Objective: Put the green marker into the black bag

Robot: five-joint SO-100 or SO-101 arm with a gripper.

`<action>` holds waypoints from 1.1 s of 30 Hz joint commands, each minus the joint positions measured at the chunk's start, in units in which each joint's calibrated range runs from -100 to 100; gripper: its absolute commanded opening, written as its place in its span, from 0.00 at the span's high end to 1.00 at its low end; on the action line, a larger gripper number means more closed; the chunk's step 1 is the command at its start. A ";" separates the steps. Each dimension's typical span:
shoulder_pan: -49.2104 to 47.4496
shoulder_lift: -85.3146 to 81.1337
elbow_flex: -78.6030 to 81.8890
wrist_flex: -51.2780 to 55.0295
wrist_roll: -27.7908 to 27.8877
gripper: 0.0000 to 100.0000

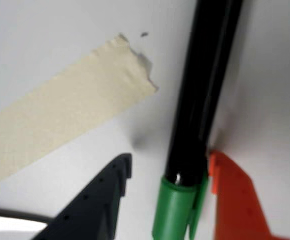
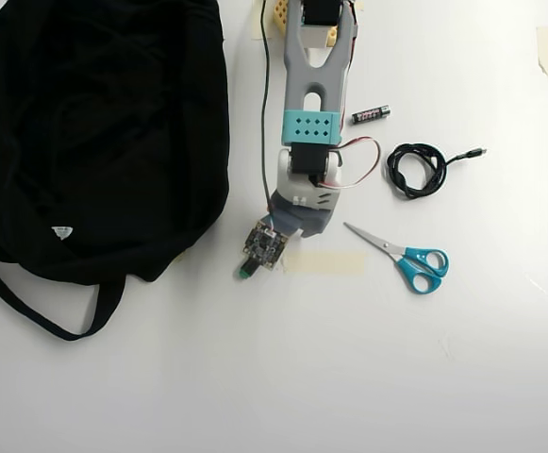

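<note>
My gripper [image 1: 167, 170] stood open around the green marker [image 1: 199, 100], the orange finger [image 1: 234, 200] touching its barrel, the dark finger [image 1: 100, 200] apart from it; nothing was clamped. The marker lay flat on the white table [image 2: 255, 377], its green end [image 2: 243, 273] peeking out below my wrist, near the black bag [image 2: 94, 123] at the overhead view's left. Bare table spread toward the bottom edge. I counted one pair of scissors [image 2: 404, 256], one cable [image 2: 420, 168], one battery [image 2: 371, 114], and one tape strip [image 2: 325, 262] beside me.

Hand [image 1: 167, 172] low, fingers spread apart
</note>
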 commanded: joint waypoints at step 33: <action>0.70 -0.22 1.21 0.05 1.29 0.81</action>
